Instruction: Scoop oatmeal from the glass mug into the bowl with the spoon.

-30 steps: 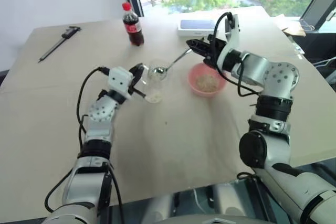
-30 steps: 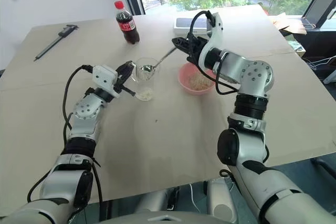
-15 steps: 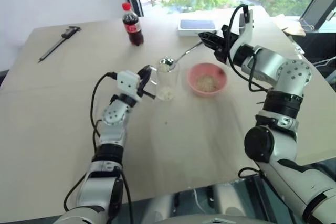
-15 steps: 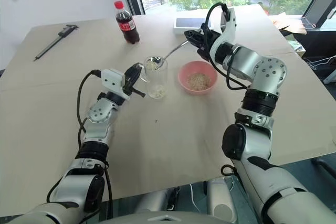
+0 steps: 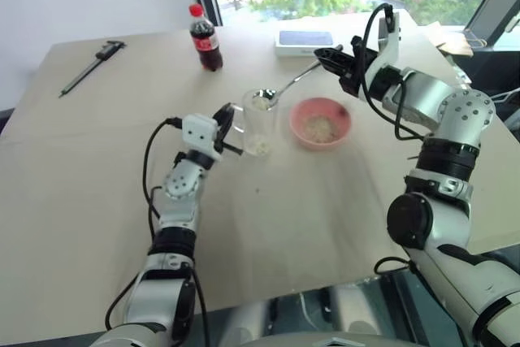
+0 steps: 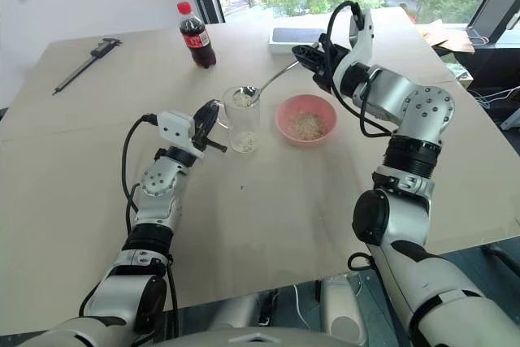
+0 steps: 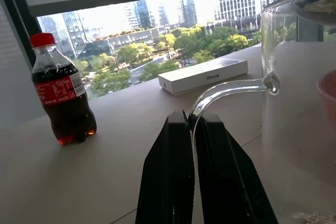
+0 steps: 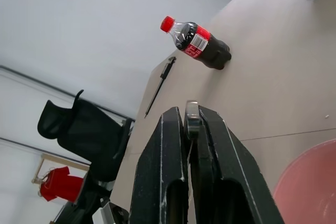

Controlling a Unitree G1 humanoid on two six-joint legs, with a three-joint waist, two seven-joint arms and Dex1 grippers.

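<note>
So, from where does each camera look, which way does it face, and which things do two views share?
Left eye and right eye views: on the head, facing forward and down over the table; both arms show, the left end effector on the glass mug, the right end effector holding the spoon beside the bowl.
Left wrist view: along its fingers, shut on the mug's handle, toward the window.
Right wrist view: along its fingers, shut on the spoon.
Shared: both wrist views show the cola bottle and the white box.

Glass, metal and matt surfaces

The mug [image 6: 242,119] is clear, smooth glass; the spoon [image 6: 264,84] is shiny metal; the bowl [image 6: 305,119] looks smooth pink plastic; the counter [image 6: 268,217] is matt beige; the flaky oatmeal [image 6: 305,125] is dry.
</note>
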